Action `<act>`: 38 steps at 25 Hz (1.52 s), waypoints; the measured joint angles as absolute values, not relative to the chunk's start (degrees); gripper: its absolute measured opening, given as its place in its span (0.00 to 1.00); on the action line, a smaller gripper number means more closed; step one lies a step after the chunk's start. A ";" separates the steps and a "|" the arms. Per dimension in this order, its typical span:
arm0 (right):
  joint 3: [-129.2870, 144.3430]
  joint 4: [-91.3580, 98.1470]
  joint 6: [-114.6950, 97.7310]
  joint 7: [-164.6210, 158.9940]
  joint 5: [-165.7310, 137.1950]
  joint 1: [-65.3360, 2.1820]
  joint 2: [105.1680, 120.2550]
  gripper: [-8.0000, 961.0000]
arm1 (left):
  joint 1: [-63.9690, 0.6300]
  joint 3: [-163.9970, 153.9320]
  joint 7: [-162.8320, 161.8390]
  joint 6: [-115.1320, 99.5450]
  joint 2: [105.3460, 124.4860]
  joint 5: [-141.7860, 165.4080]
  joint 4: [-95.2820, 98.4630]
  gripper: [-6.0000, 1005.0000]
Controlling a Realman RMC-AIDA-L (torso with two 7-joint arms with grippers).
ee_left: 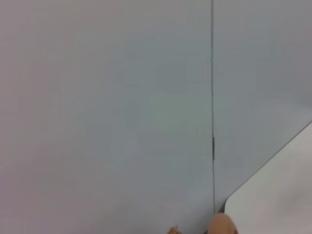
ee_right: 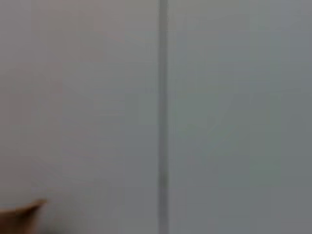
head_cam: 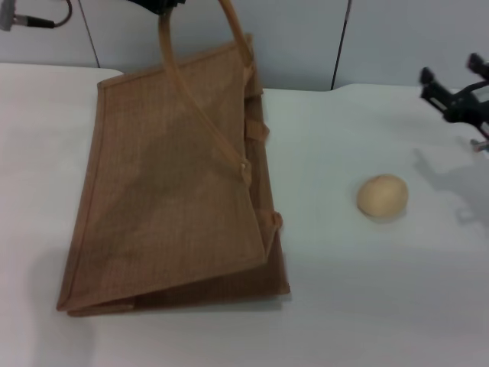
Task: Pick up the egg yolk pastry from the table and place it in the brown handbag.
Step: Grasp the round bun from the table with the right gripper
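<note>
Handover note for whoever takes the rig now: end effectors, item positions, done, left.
Left end effector: top edge of head view, at the brown handbag handles, lifting them.
Right end effector: open, above the table, beyond the egg yolk pastry.
Pastry: on the table, to the right of the bag, untouched.
Done: bag held up.
Left: grasp pastry, drop in bag.

Coarse woven brown handbag (head_cam: 168, 199), seemingly jute

A pale grey panelled wall (head_cam: 306, 38) stands behind the work surface. Vertical seams (ee_left: 212, 97) divide it into panels. A cable with a metal connector (head_cam: 30, 21) is visible at the far left.
</note>
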State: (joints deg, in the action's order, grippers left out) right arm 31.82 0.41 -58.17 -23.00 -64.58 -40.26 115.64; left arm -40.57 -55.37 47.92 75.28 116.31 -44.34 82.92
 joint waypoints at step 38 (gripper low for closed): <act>31.81 24.12 -68.21 -77.51 -122.98 -38.08 115.70 0.91 | -38.86 -54.75 46.84 80.95 115.93 -45.87 96.19 0.12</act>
State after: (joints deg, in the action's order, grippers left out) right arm 31.82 24.12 -68.21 -77.51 -122.98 -38.08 115.70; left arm -38.86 -54.75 46.84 80.95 115.93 -45.87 96.19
